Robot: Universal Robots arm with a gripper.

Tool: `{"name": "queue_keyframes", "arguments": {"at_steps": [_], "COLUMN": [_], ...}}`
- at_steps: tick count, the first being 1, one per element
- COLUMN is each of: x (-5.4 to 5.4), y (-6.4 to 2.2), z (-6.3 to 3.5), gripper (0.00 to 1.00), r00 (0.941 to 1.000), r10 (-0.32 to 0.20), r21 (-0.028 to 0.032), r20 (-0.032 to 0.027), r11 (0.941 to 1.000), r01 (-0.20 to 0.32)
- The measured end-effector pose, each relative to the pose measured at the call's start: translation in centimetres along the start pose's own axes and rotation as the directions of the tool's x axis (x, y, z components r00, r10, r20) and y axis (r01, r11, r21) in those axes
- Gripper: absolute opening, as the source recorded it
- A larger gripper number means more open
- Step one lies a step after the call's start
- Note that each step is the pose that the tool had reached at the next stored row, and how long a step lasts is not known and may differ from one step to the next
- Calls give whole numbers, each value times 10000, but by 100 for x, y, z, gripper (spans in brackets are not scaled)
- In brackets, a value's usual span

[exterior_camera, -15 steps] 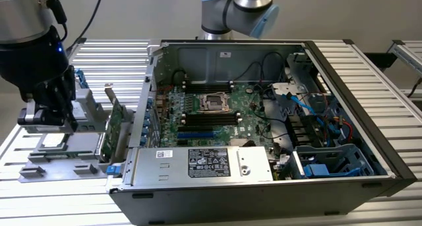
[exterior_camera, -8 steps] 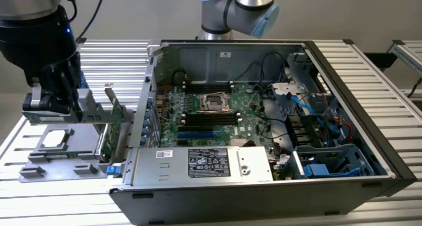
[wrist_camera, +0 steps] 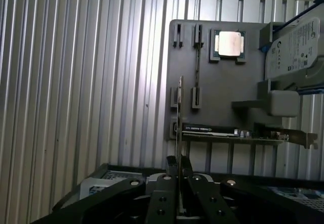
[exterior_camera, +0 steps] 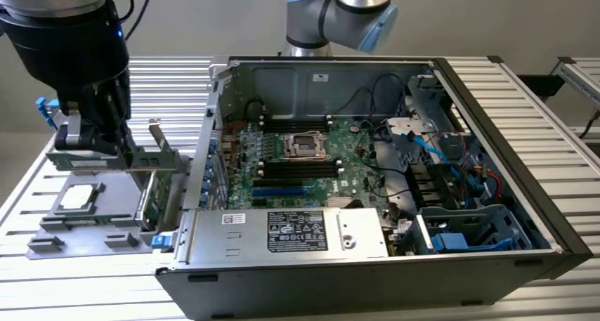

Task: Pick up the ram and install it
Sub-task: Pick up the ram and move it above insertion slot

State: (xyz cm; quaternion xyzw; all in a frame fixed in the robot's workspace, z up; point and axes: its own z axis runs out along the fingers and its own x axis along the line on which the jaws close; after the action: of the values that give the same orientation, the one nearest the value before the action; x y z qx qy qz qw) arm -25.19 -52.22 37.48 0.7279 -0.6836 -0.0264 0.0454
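Holding the ram (wrist_camera: 179, 118) in the tool (wrist_camera: 178, 167), just above the gray tray (wrist_camera: 223, 87) on the bench (wrist_camera: 76, 82).

The tool's two fingers (wrist_camera: 167, 183) are squeezed on the thin green stick, one on each flat side. The ram looks lifted out of its holder in the tray, with the bigger card (wrist_camera: 228, 131) just beside it. The wrist view sees the ram from its thin edge. Its long side lies flat, level with the bench, and one end seems to point toward the open computer case (exterior_camera: 319, 82). The long black slots (exterior_camera: 298, 168) inside run about the same way. To do this step well, I think the tool should lift straight, hold the stick level, grip firmly without bending it, and not bump the bigger card.
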Motion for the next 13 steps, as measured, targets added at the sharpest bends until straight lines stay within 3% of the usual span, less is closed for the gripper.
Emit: {"name": "queue_keyframes", "arguments": {"at_steps": [13], "x": [-20], "y": [-552], "z": [-67], "gripper": [14], "r00": [10000], "r10": [-3], "r21": [-28], "r20": [11], "r11": [10000], "r01": [3]}}
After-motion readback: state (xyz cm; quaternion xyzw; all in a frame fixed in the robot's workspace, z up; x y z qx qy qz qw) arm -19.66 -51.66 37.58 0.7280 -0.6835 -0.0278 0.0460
